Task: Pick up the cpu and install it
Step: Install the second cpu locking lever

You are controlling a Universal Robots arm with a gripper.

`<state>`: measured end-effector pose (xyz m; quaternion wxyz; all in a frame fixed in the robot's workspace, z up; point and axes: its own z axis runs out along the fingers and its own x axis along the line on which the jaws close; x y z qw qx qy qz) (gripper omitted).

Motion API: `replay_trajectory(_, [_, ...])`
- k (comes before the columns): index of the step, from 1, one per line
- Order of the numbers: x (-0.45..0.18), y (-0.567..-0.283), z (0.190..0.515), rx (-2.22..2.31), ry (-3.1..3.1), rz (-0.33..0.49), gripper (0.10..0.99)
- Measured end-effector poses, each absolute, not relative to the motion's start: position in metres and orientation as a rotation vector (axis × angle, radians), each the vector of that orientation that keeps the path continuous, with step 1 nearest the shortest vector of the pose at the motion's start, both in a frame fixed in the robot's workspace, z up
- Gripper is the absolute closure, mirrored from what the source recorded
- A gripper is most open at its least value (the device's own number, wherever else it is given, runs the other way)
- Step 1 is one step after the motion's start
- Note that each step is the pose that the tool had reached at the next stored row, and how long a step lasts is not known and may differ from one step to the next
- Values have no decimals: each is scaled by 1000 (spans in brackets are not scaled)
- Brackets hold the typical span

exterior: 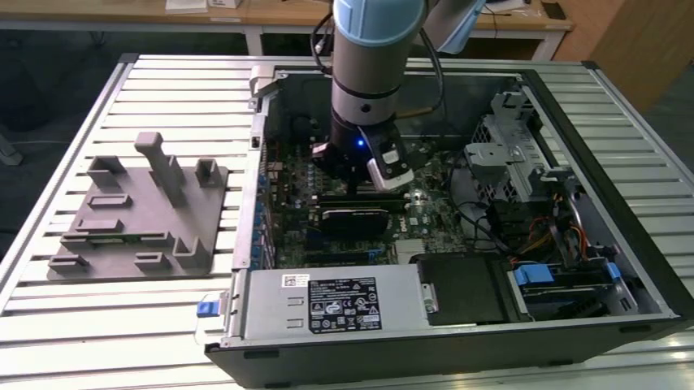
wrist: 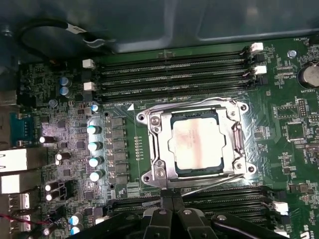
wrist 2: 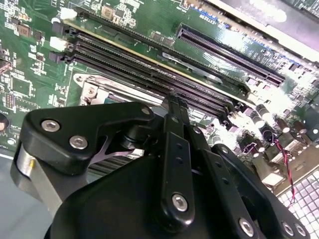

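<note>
In the first wrist view the cpu, a flat square chip with a pale silver top, lies inside the metal socket frame on the green motherboard. My gripper hovers just off the socket's edge, beside the memory slots, with its two black fingers pressed together and nothing between them. In the second wrist view the shut gripper points down at the board, and a corner of the socket frame peeks out beside it. In the exterior view the gripper is low inside the open computer case.
A grey plastic fixture with upright posts stands on the slatted table at the exterior view's left. Inside the case are a black card, the power supply, a drive cage and loose cables. Memory slots flank the socket.
</note>
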<state>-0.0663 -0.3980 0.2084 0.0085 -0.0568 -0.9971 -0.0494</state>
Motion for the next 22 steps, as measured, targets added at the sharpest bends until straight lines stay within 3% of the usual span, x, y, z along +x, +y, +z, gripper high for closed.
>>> replay_trajectory(4, [-68, -402, 207, -176, -3111, -208, 980])
replay_trajectory(10, [-69, -405, 207, -176, -3110, -217, 980])
replay_trajectory(22, [-75, -419, 203, -172, -3092, -358, 980])
